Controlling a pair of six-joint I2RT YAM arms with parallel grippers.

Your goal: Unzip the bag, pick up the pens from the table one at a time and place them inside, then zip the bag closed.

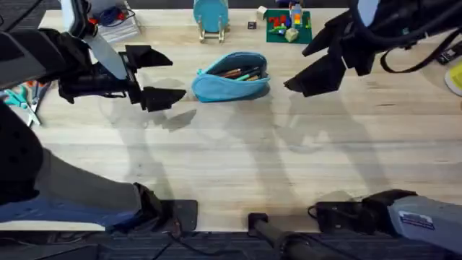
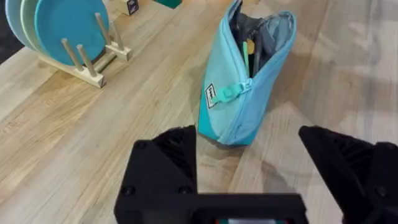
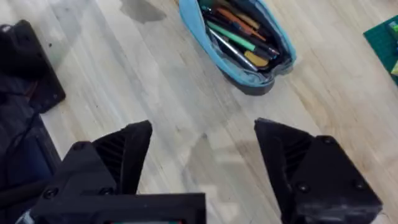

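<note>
The bag (image 1: 232,76) lies on the table (image 1: 238,159) toward the far side, near the middle, its zipper open and its mouth gaping upward. Inside it sit several pens (image 3: 239,38), among them a green one, an orange one and darker ones, all lying lengthwise within the pouch. In the left wrist view the bag (image 2: 244,81) stands on its edge with the zipper pull (image 2: 231,92) hanging on the side facing the camera, and the tips of pens (image 2: 250,53) show in the opening. The left gripper (image 1: 155,76) hovers above the table just left of the bag, its jaws spread wide and holding nothing. The right gripper (image 1: 310,65) hangs to the right of the bag, also apart from it, its jaws spread and empty. In the right wrist view the bag (image 3: 245,68) lies ahead of the open jaws with bare table between. Behind the bag stands a teal disc (image 1: 210,13) on a wooden stand (image 1: 211,32); the left wrist view shows the discs (image 2: 53,25) slotted upright in the stand (image 2: 93,62). A green plate with toy bricks (image 1: 287,24) sits at the far edge to the right of the stand. Scissors (image 1: 25,97) lie at the left edge of the table
</note>
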